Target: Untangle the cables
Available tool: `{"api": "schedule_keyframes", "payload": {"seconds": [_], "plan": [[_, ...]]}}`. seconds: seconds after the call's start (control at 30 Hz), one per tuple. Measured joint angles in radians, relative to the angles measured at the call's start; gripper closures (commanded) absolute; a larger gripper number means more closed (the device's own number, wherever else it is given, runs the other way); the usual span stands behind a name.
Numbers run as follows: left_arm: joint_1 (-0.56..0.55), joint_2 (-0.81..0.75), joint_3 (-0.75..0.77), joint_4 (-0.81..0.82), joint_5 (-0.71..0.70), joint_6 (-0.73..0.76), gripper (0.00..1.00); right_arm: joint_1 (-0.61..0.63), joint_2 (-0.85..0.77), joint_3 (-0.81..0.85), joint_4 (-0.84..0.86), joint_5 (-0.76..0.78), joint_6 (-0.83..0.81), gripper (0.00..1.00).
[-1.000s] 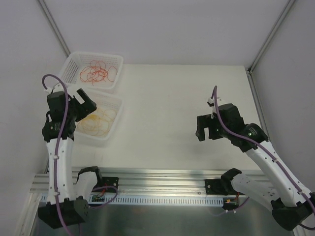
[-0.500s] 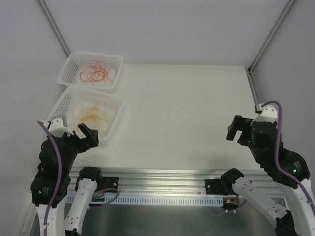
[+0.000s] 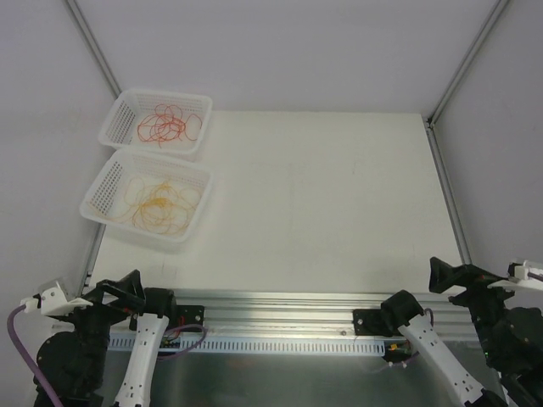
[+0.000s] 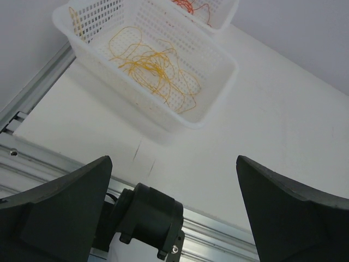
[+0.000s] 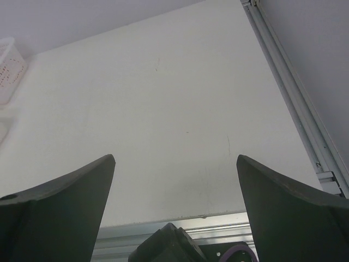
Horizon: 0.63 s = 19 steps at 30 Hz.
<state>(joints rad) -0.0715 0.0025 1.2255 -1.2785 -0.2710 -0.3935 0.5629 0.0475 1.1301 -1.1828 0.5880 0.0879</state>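
The cables lie in two white baskets at the table's far left. Red-orange cables (image 3: 170, 125) curl loosely in the far basket (image 3: 202, 103). Yellow-orange cables (image 3: 161, 203) lie in loose loops in the near basket (image 3: 95, 197). My left gripper (image 3: 114, 291) sits high at the near-left corner, open and holding nothing, well short of the near basket. In the left wrist view the yellow-orange cables (image 4: 150, 65) lie far ahead of the open gripper (image 4: 172, 164). My right gripper (image 3: 454, 278) is open at the near-right corner. In the right wrist view the gripper (image 5: 174, 161) has only bare table between its fingers.
A metal rail (image 3: 271, 307) runs along the table's near edge with both arm bases on it. The left base joint (image 4: 150, 218) shows between the left fingers. A frame rail (image 5: 294, 93) borders the table's right side. White walls enclose the back and sides.
Both arms have pulled back and up to the near corners. The left gripper has left the yellow-orange basket, and the right gripper has left the table's right-middle. Both stayed open.
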Motion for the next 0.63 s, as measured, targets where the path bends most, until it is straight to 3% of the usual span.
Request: {"api": "schedule_keyframes", "payload": {"seconds": [0.63], "plan": [[-0.001,0.0,-0.007,-0.066,-0.053,-0.15,0.01,0.005,-0.04,0.022,-0.102,-0.002,-0.01,0.0]]}}
